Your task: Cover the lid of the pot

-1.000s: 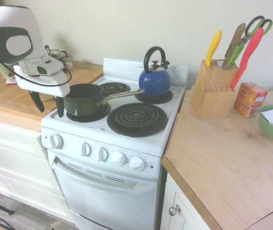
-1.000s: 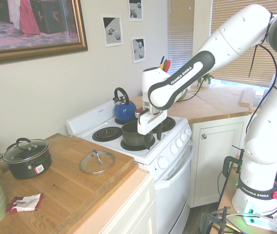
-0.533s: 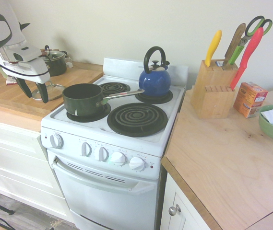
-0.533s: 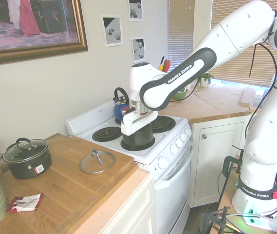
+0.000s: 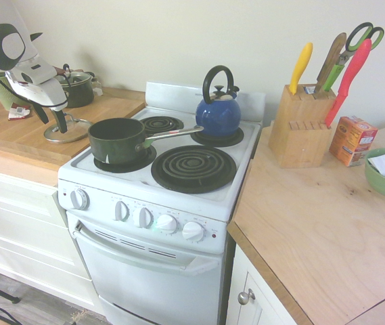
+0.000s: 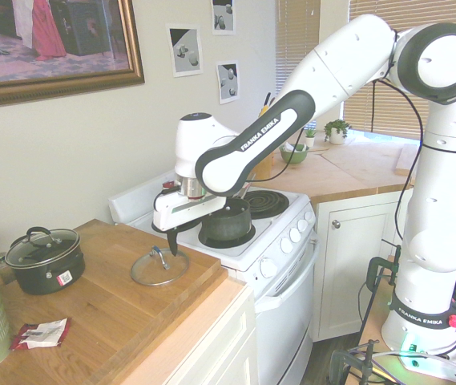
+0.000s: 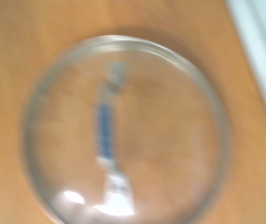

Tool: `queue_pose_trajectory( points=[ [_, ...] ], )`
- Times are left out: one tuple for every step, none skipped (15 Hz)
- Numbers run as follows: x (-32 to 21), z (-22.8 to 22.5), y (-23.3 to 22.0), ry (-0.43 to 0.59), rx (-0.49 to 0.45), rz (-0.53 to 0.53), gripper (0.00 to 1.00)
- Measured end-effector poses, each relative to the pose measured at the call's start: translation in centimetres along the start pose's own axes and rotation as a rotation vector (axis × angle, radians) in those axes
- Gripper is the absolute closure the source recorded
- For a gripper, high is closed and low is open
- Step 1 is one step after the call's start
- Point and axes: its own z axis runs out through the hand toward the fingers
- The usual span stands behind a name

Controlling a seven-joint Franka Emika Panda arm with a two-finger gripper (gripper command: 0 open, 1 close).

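My hand hangs open above the lid, fingers spread and pointing down, holding nothing. The lid lies flat on the wooden counter, near the counter's edge that meets the stove, its handle up. From the wrist it fills the view, blurred: a clear glass disc with a metal rim over the wood. The pot sits uncovered on the stove's front burner nearest the counter, its long metal handle aimed toward the blue kettle on the back burner. A small dark two-handled pot with its own lid stands further back on the counter, well apart from the lid I hover over.
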Motion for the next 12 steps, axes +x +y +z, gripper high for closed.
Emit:
queue_pose_trajectory(
  points=[
    [-0.6,-0.2,-0.9,0.0,0.014,0.007,0.0],
    [-0.8,-0.5,-1.6,0.002,0.028,0.015,0.0],
    [-0.8,-0.8,-2.3,0.006,0.037,0.024,0.0],
    [-0.7,-0.7,-2.9,0.013,0.042,0.033,0.0],
    [-0.5,-0.3,-3.5,0.022,0.041,0.04,0.0],
    [-0.4,0.2,-4.1,0.026,0.039,0.047,0.0],
    [-0.5,0.7,-4.8,0.027,0.038,0.05,0.0],
    [-0.5,1.1,-5.5,0.031,0.039,0.055,0.0],
    [-0.4,1.4,-6.1,0.04,0.041,0.058,0.0],
    [-0.2,1.7,-6.7,0.054,0.041,0.063,0.0],
    [0.1,2.0,-7.2,0.07,0.037,0.07,0.0],
    [0.4,2.5,-7.5,0.085,0.027,0.079,0.0]
  ],
)
